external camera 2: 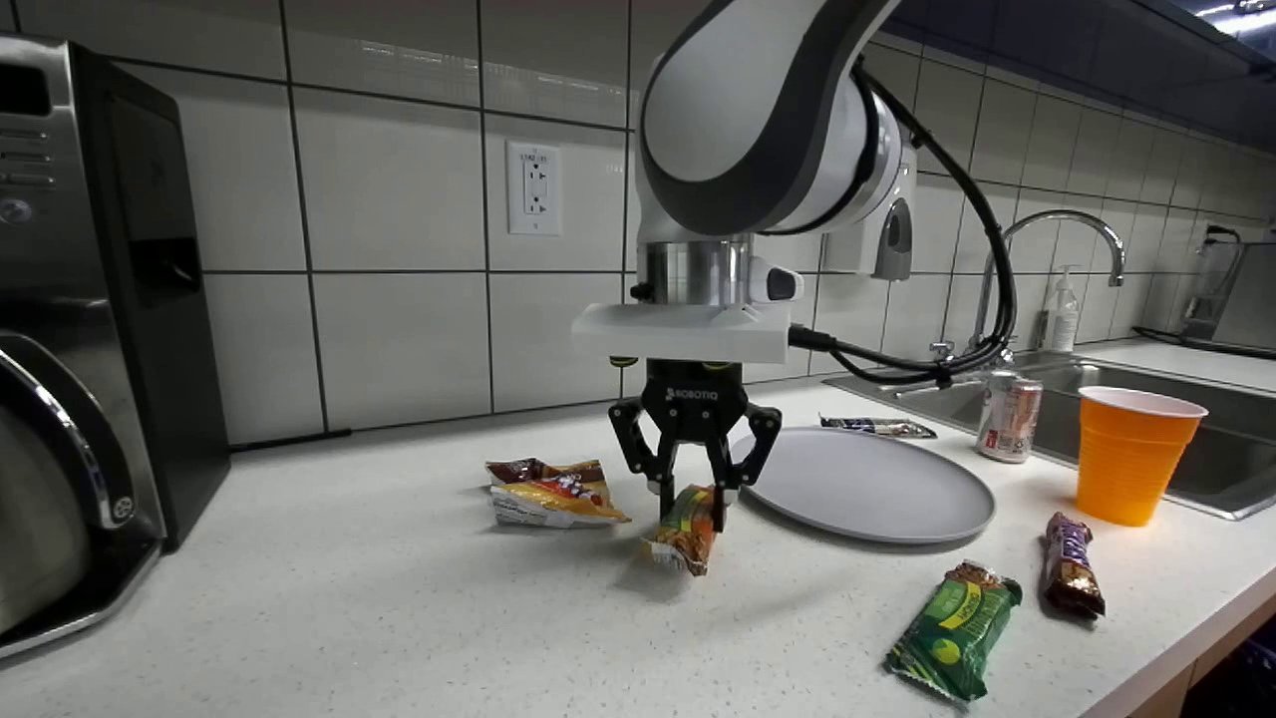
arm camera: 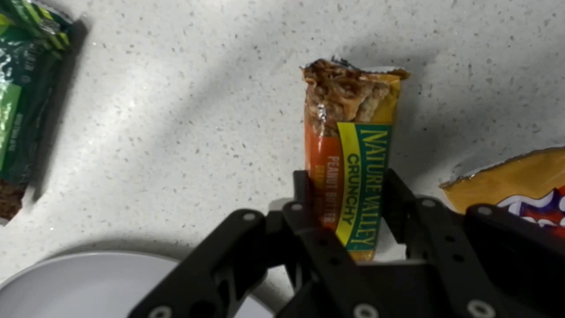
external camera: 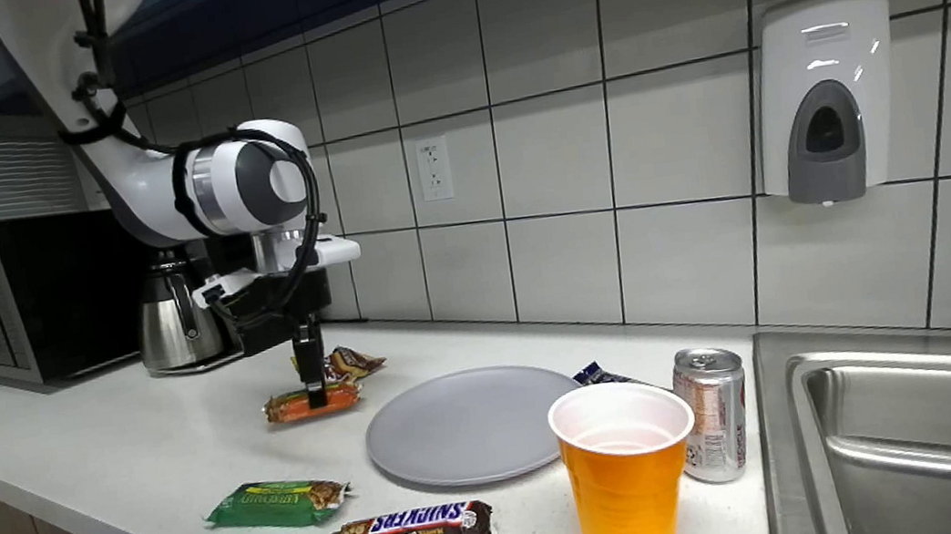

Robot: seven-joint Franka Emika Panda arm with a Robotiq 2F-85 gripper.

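Note:
An orange and green granola bar lies lengthwise between the fingers of my gripper, whose pads touch both its long sides. In both exterior views the gripper points straight down with the bar in its grasp, at or just above the counter; I cannot tell which. Beside it rests a yellow candy bag, with a brown wrapper behind. A grey plate lies on the opposite side. Nearer the counter's front edge is a green granola bar.
Past the plate stand an orange cup and a silver can, close to the steel sink. A Snickers bar and a dark blue wrapper flank the plate. A carafe and microwave stand at the far end.

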